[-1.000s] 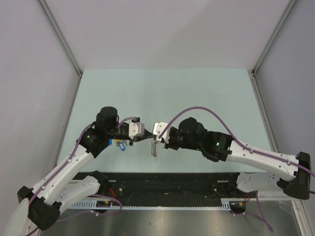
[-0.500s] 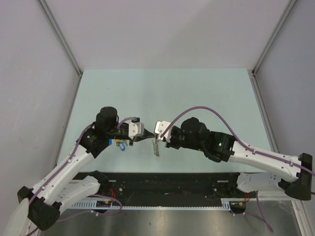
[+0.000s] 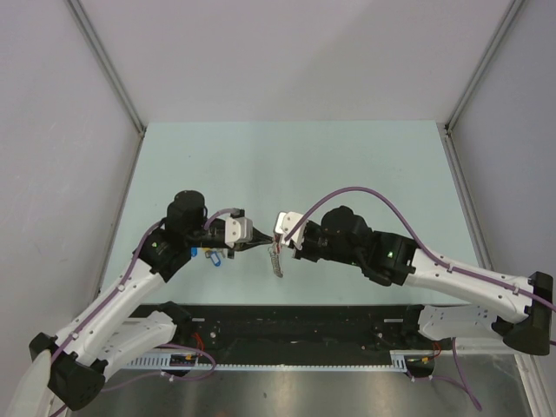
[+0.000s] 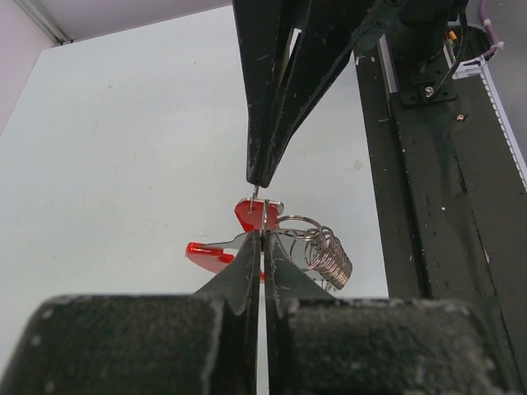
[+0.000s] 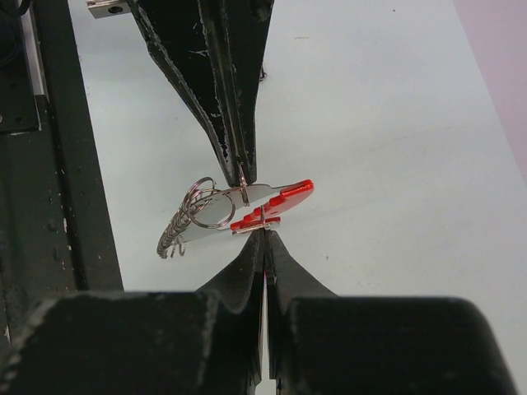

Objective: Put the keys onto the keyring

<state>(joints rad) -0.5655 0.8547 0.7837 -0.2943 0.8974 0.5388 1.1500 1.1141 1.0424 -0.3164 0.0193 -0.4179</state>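
Observation:
The keyring [image 3: 277, 261] hangs in the air between my two grippers, above the table's near middle. Its red band [image 4: 207, 255] and a second red piece [image 4: 254, 213] show in the left wrist view, with the coiled grey chain of rings [image 4: 328, 255] to the right. My left gripper [image 4: 263, 234] is shut on a thin metal loop of it. My right gripper [image 5: 264, 234] is shut on a thin metal loop by the keyring's red part [image 5: 268, 216], and the chain [image 5: 174, 234] dangles at the left. Loose keys [image 3: 211, 255], one with a blue head, lie on the table under the left wrist.
The pale green table [image 3: 347, 165] has grey walls on three sides. A black rail [image 3: 295, 326] with the arm bases runs along the near edge, close below the hanging chain. It also shows in the left wrist view, as the rail [image 4: 445, 206].
Both grippers stay shut. The right gripper and the hanging chain have drifted slightly to the right, while the left gripper has hardly moved.

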